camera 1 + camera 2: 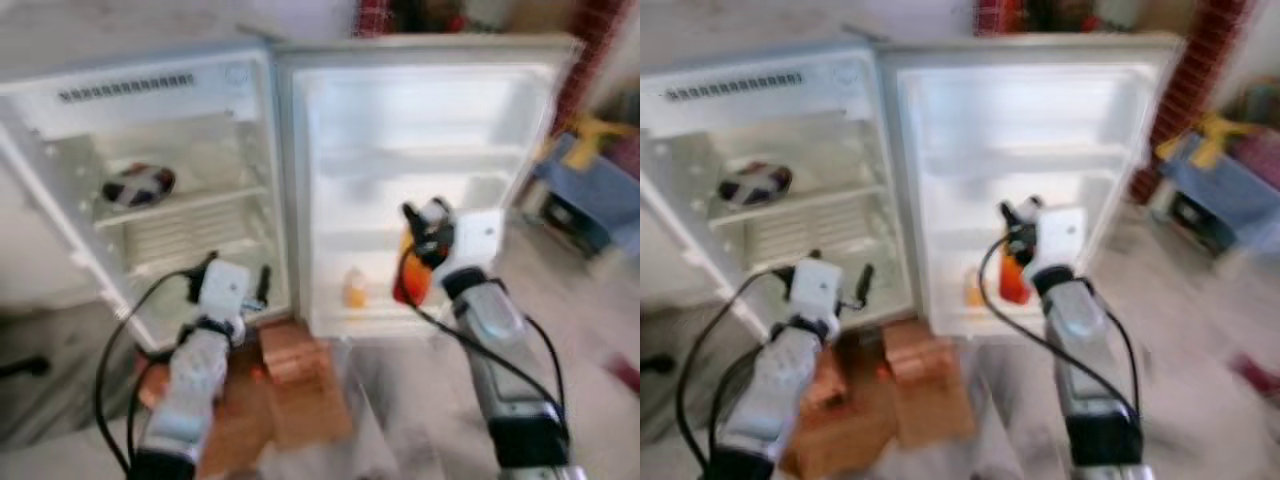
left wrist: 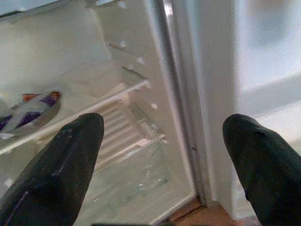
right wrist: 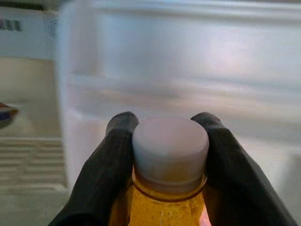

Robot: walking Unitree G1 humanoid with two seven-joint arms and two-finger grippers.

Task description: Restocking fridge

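Note:
A small white fridge [image 1: 180,90] stands open, its door [image 1: 420,110] swung out to the right. My right gripper [image 3: 170,125] is shut on the neck of an orange juice bottle [image 3: 164,207] with a white cap, held in front of the lower door shelf [image 1: 380,315]. A second small orange bottle [image 1: 354,288] stands on that shelf, to the left of the held one. My left gripper [image 2: 164,136] is open and holds nothing, low in front of the fridge's bottom compartment. A patterned bowl [image 1: 138,184] rests on the wire shelf inside.
Brown cardboard-like pieces [image 1: 300,380] lie on the floor in front of the fridge. A blue and yellow object [image 1: 590,170] sits at the far right beside a brick column [image 1: 1185,80]. Black cables loop from both wrists.

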